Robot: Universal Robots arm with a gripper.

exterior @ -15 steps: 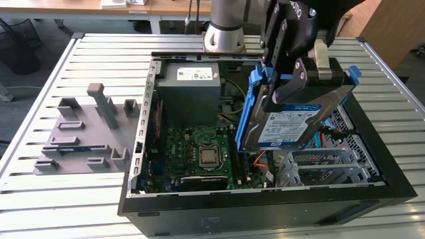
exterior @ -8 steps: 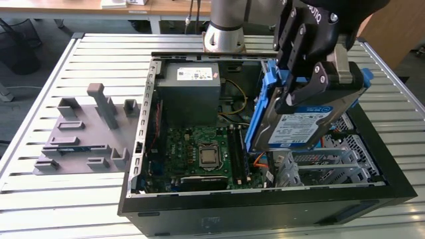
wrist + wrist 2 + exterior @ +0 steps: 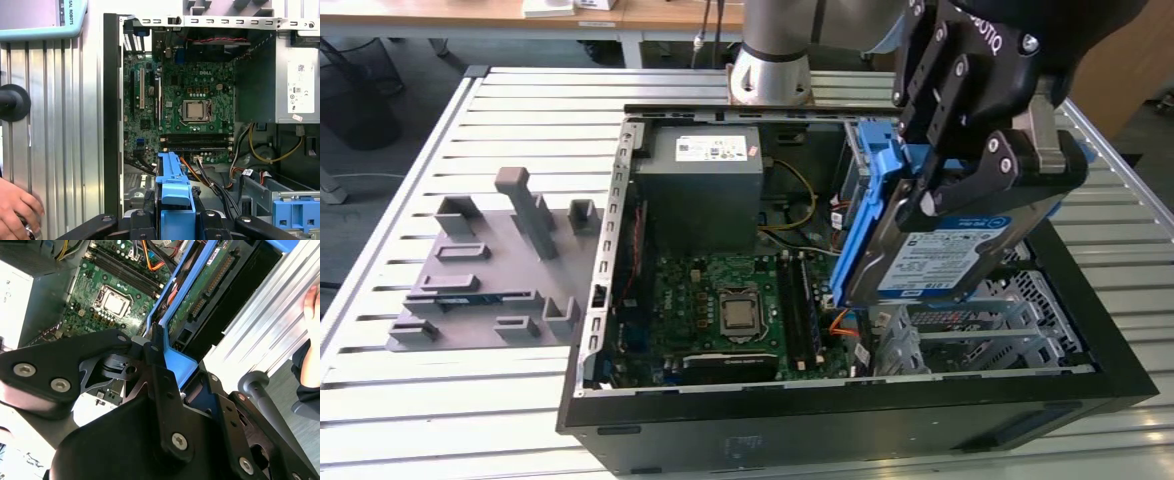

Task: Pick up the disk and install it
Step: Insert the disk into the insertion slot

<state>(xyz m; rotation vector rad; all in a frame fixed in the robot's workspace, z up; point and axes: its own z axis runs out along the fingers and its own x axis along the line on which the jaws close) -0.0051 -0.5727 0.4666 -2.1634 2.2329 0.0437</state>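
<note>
Gripper, fingers tight around the tilted disk, its label half hidden behind them.

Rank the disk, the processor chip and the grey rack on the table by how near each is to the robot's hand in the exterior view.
1. The disk: gripped in the hand, above the case toward the exterior view's right.
2. The processor chip: inside the case, mid-board.
3. The grey rack: outside the case, at the exterior view's left.
</note>
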